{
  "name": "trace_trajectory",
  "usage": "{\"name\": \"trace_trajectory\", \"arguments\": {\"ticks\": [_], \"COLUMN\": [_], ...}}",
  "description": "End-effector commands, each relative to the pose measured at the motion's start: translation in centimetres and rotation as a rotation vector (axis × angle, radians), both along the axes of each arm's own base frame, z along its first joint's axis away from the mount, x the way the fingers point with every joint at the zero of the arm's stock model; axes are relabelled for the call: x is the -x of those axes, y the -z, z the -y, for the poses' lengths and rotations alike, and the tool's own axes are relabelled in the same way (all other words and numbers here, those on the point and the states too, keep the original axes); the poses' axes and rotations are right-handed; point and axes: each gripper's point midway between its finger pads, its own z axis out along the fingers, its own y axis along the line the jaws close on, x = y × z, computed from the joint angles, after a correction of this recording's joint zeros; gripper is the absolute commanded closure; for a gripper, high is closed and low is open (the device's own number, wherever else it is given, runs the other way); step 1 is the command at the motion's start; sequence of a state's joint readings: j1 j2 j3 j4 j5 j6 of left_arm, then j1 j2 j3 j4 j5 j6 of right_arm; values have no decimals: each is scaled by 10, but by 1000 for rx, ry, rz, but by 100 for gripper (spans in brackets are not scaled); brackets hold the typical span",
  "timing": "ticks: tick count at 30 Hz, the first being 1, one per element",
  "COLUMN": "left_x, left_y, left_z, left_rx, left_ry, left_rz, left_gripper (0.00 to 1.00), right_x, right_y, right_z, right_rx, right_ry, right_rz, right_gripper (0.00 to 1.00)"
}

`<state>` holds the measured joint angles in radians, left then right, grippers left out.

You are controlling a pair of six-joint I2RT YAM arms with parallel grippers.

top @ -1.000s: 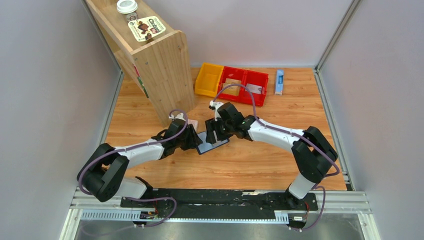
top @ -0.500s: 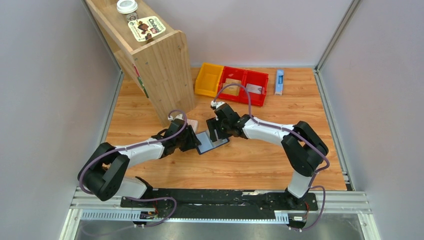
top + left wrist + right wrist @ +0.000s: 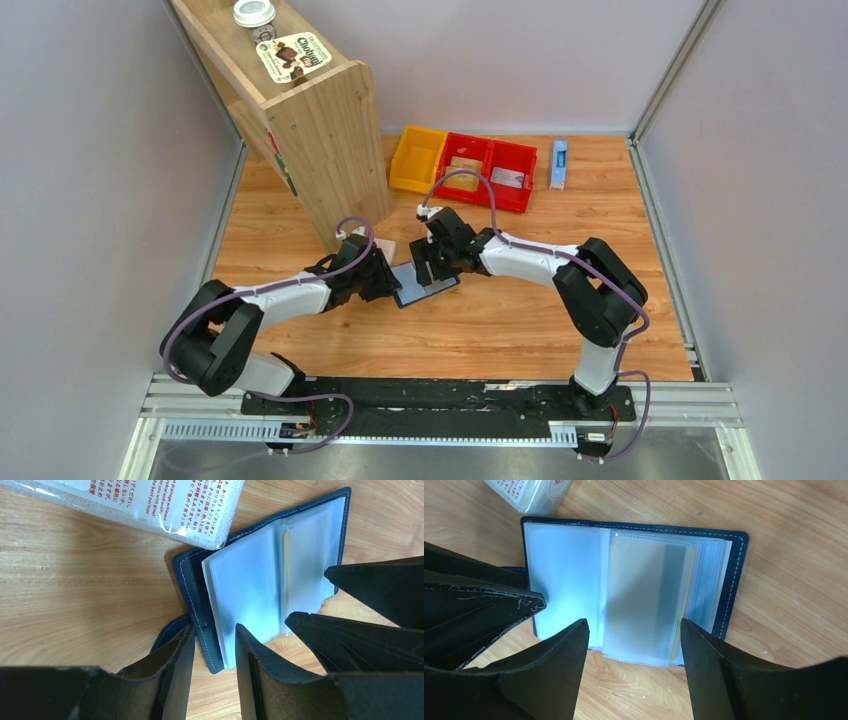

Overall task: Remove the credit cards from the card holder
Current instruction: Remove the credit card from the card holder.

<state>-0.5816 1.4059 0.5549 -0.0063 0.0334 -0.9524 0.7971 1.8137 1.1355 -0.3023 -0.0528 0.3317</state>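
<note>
From above, the card holder [image 3: 428, 287] lies open on the desk [image 3: 500, 330], centre-left, just near of a pink-and-white packet [image 3: 385, 247]. The left end effector [image 3: 385, 283] meets its left edge. The right end effector [image 3: 428, 268] hangs over its far side.

In the left wrist view the left end effector's jaws stand apart, released. They straddle the holder's navy cover edge and the nearest clear sleeves [image 3: 245, 580], with nothing clamped. A thin yellow edge of a credit card [image 3: 286, 562] shows between sleeves, further in than these fingers.

In the right wrist view the right end effector is spread wide and grasps nothing. Its two fingers flank one frosted sleeve, and the tan card inside lies directly between and just beyond the tips. The left end effector's tip rests at the holder's left page.

The card looks light, thin, stiff and slick, while the sleeves are soft and will probably buckle. The best hold is likely a pinch on the card's edge at the sleeve's mouth, though I cannot tell which side that is. The soft, light holder will probably slide or lift unless it is pinned.
</note>
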Motion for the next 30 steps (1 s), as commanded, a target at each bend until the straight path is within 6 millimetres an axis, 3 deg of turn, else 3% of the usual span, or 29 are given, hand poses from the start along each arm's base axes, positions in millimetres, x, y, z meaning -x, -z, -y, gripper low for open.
{"name": "trace_trajectory", "arguments": {"ticks": [1,18,25,30], "left_x": [9,9,8,10], "left_y": [15,13,8,0], "left_z": [-7,-2,-2,-7], "left_rx": [-40,-18,10,20], "left_ry": [0,18,15,-1], "left_rz": [-60,-54,-16,21], "left_gripper": [56,58,58,57], "right_x": [2,11,27,37], "right_y": [-8,-54,-55,-40], "right_z": [-16,-51,-72,-80], "right_rx": [-58,-251,-360,-390], "right_ry": [-45,-144,-230,-231], "right_rz": [-17,-38,-128,-221], "right_gripper": [31,30,30,30]}}
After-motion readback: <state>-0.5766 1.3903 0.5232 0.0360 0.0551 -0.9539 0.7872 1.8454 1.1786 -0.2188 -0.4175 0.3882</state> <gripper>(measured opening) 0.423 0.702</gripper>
